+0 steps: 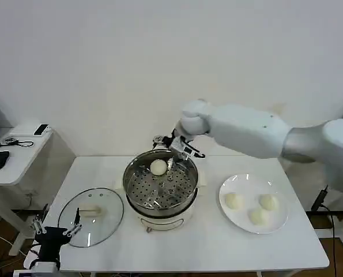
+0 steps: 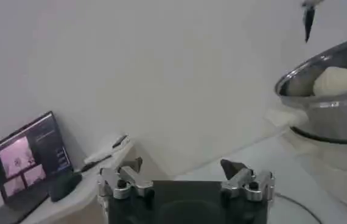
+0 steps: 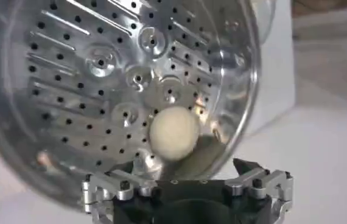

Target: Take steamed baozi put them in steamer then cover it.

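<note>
Leftmost, the left pincer (image 1: 55, 229) is held high above the near left corner of the white worktop (image 1: 217, 242), its fingers spread apart and gripping nothing; the left wrist view shows the same pincer (image 2: 185, 171) with its two dark fingertips well apart. Just beside it to the right lies the round transparent glass cover (image 1: 91, 215) with its metal rim and whitish bar handle, flat on the worktop and off the pot. Next to the right, at the middle of the worktop, stands the round shiny stainless-steel steamer (image 1: 160, 186) on its white base, its perforated tray exposed. One smooth creamy-white steamed baozi (image 1: 158, 167) rests on the tray at the far side of the pot, close to the wall. The right wrist view looks down on this bun (image 3: 173, 133) sitting on the holed tray of the steamer (image 3: 70, 79). Over the far rim of the steamer, just right of the bun, hovers the right pincer (image 1: 180, 154), its white arm reaching in from the right; the fingers stand apart and hold nothing. Farther right, a flat white round plate (image 1: 227, 214) carries three more creamy-white buns (image 1: 233, 201), (image 1: 268, 202) and (image 1: 259, 216), set near one another.
</note>
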